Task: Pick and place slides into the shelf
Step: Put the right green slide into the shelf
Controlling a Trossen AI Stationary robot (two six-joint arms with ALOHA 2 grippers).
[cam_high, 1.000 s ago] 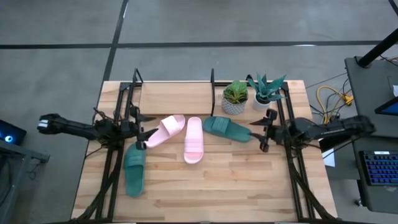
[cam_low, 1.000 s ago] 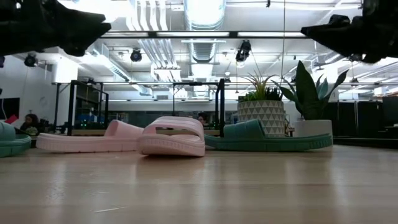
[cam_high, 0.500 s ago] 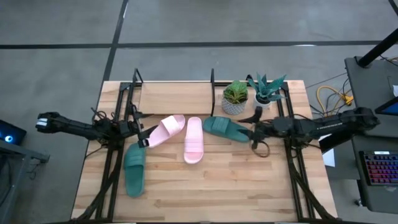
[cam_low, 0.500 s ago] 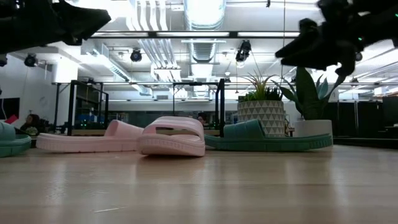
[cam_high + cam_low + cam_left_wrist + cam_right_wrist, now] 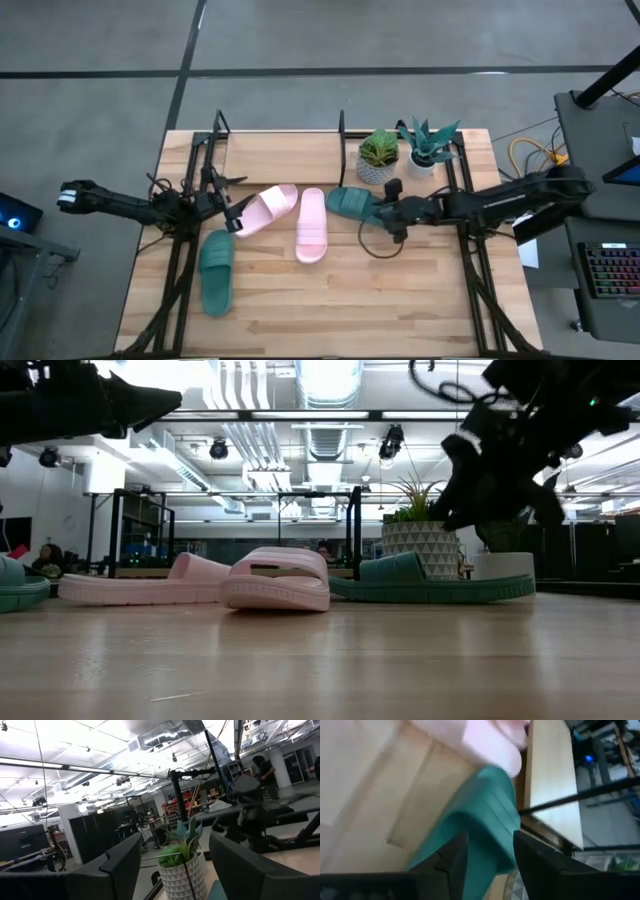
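Two pale pink slides (image 5: 268, 210) (image 5: 312, 224) lie side by side mid-table. One teal slide (image 5: 355, 204) lies to their right and the other teal slide (image 5: 217, 272) near the left front. The shelf (image 5: 280, 155) stands at the far edge, its wooden board bare. My right gripper (image 5: 385, 208) is open and tipped down over the right-hand teal slide's end (image 5: 480, 820), both fingers above it; in the low view it (image 5: 470, 500) hangs above the slide (image 5: 430, 585). My left gripper (image 5: 238, 212) is open and empty, raised beside the left pink slide's heel.
Two small potted plants (image 5: 378, 155) (image 5: 430, 145) stand at the far right, close behind the right-hand teal slide. The black arm frames (image 5: 180, 260) (image 5: 470, 270) run along both sides of the table. Bare wood lies along the near edge (image 5: 330, 310).
My right gripper has gone toward the table's left, from beside its frame to over the right-hand teal slide, and has tipped and come down toward it. The slides have stayed where they were.
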